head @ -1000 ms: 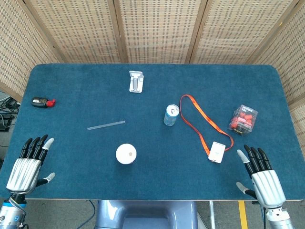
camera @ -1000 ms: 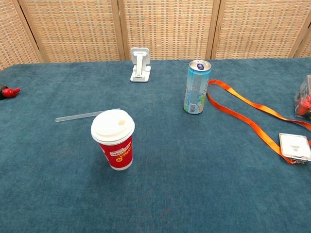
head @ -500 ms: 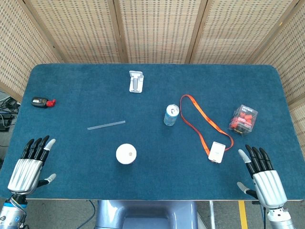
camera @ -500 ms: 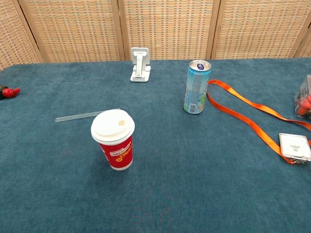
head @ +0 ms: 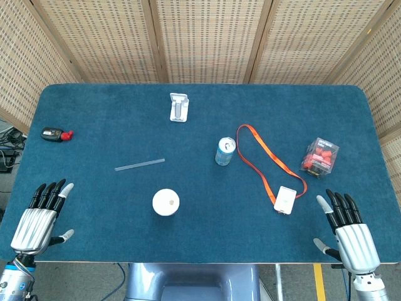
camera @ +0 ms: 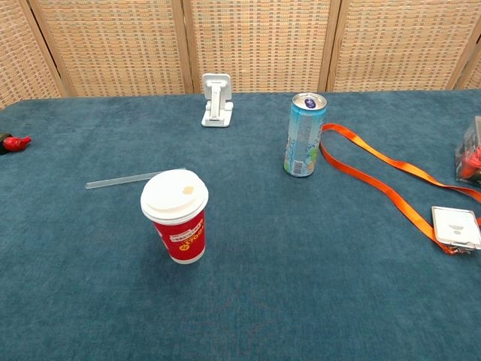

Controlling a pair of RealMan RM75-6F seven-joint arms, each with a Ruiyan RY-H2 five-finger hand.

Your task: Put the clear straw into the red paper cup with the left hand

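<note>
The clear straw [head: 140,165] [camera: 128,180] lies flat on the blue table, just behind and left of the red paper cup [camera: 176,225]. The cup stands upright with a white lid [head: 166,202]. My left hand [head: 39,219] hovers flat at the table's near left corner, fingers spread, holding nothing, well left of the straw. My right hand [head: 351,238] sits the same way at the near right corner, empty. Neither hand shows in the chest view.
A light blue drink can [head: 225,151] stands right of centre, with an orange lanyard [head: 269,162] and white card [head: 285,200] beside it. A white phone stand [head: 178,106] is at the back, a black-and-red item [head: 55,134] at far left, a clear box of red pieces [head: 320,157] at right.
Both hands have stayed almost where they were. The straw, cup and other objects have not moved.
</note>
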